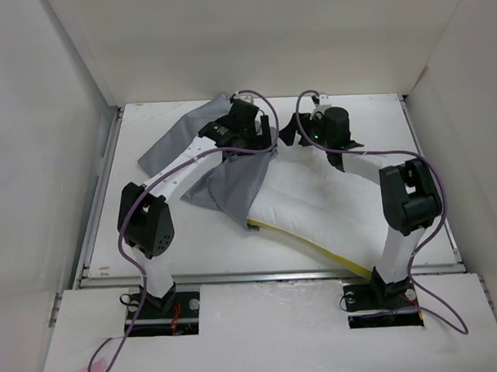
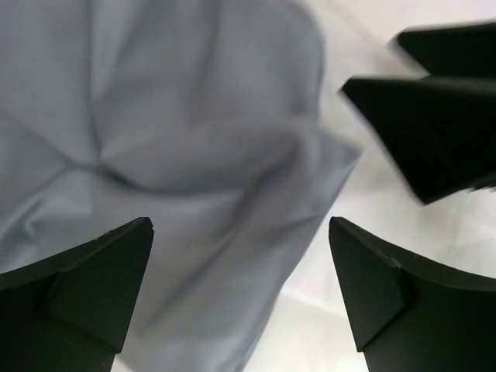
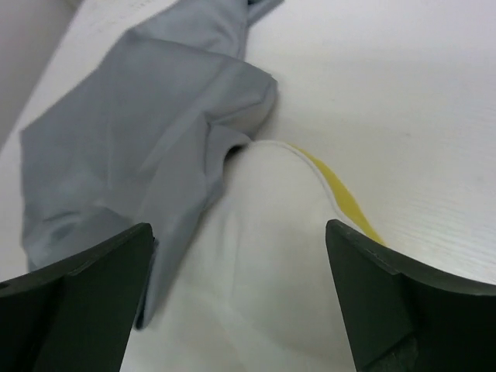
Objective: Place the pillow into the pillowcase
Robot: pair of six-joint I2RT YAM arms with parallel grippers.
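Grey pillowcase beneath outstretched left gripper, jaws apart.

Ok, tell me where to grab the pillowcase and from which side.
Take the pillowcase at its loose edge where it laps over the end of the pillow; a small gap shows there. Come from above on the pillow side, so that lifted edge can probably be pinched.

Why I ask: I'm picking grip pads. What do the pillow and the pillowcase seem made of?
The pillowcase looks like thin woven cloth, matte grey; it creases sharply and lies in floppy folds. Fibre cannot be told. The pillow looks like soft matte white fabric over some filling, judging by its plump rounded shape, with a yellow band along its edge.
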